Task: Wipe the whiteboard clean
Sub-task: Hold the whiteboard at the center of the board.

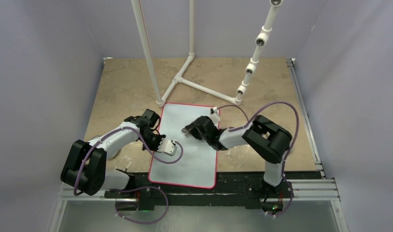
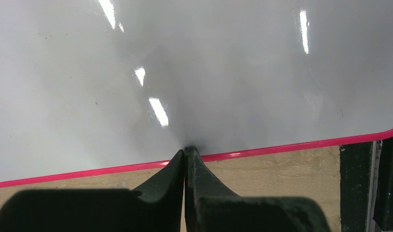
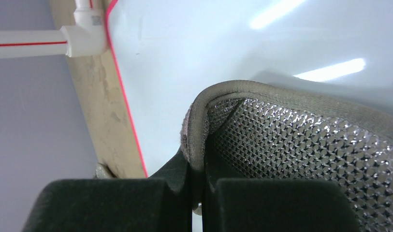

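Observation:
The whiteboard (image 1: pixel 189 159) lies flat mid-table, glossy white with a red border, and I see no writing on it. My left gripper (image 1: pixel 158 140) points down at its left edge. In the left wrist view this gripper (image 2: pixel 185 151) is shut and empty, tips touching the whiteboard (image 2: pixel 233 72) just inside the border. My right gripper (image 1: pixel 191 129) reaches over the board's upper middle. In the right wrist view it (image 3: pixel 198 159) is shut on the rim of a grey-silver mesh pad (image 3: pixel 300 154), which rests against the whiteboard (image 3: pixel 184 48).
A white PVC pipe frame (image 1: pixel 184 79) stands on the tan table (image 1: pixel 126 87) just behind the board, one pipe (image 3: pixel 39 43) near its far left corner. A black rail (image 1: pixel 233 186) runs along the near edge. Grey walls enclose three sides.

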You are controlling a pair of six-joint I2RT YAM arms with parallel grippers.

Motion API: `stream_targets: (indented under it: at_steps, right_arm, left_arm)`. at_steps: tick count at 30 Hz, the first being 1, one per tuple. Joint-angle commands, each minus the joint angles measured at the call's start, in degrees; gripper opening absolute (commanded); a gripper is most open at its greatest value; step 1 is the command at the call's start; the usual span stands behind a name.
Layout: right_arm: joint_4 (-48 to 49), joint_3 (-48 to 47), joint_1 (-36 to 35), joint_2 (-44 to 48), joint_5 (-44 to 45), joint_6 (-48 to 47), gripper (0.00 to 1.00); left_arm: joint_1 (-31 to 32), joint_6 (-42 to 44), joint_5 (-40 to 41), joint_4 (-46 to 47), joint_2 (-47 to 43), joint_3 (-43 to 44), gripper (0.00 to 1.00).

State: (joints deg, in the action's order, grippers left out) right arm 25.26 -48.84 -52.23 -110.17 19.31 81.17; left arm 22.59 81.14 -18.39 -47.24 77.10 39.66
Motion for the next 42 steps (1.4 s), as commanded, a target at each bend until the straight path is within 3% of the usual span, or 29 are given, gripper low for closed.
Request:
stream_targets:
  at_steps: [1,5,13,15,18,26,29,32,35,39,42]
  right_arm:
    - [-15.5,17.0,3.1,2.5,2.4,-1.1,0.0]
    - [-14.2,13.3,2.3,-1.2,1.6,-3.1,0.0]
    - [-17.2,-13.4,-6.2,-15.9,-5.7,-11.3,0.0]
    - [-18.4,-15.5,-7.0,-16.9,-5.9,-13.2,0.0]
    - [-18.2,-9.5,-6.7,-13.5,-6.2,-12.1,0.0]
    - [-18.5,21.1,1.9,4.6,4.6,-3.5,0.0]
    - [-17.8,25.5,4.5,9.3,6.0,-2.8,0.0]
    - [-18.4,18.5,3.7,7.7,6.7,-4.6,0.0]
    - [-20.2,5.5,-0.9,-0.3,4.9,-7.0,0.0]
    - [-19.9,-12.4,-6.0,-11.4,-2.5,-13.5,0.0]
    - [-14.6,-15.5,-6.8,-15.1,-10.1,-17.0,0.0]
  left_arm:
    - [-1.0,0.5,8.3,-4.8,1.0,-2.1,0.03]
    - [-1.1,0.2,8.4,-4.8,1.0,-2.0,0.03]
    - [-1.1,-0.7,8.8,-5.0,1.2,-1.1,0.03]
    - [-1.1,-0.7,8.8,-5.2,1.4,-0.9,0.03]
    - [-1.1,-0.6,8.9,-5.1,1.6,-0.9,0.03]
    - [-1.1,-0.4,8.2,-4.5,1.9,-0.7,0.03]
    - [-1.1,-0.3,8.0,-4.6,1.8,-0.5,0.03]
    - [-1.1,-0.4,7.9,-4.5,2.0,-0.5,0.03]
    - [-1.1,-0.5,7.8,-4.5,2.1,-0.6,0.03]
    - [-1.1,-0.8,7.8,-4.8,2.1,-0.1,0.03]
    - [-1.1,-1.0,7.9,-5.1,1.9,0.3,0.03]
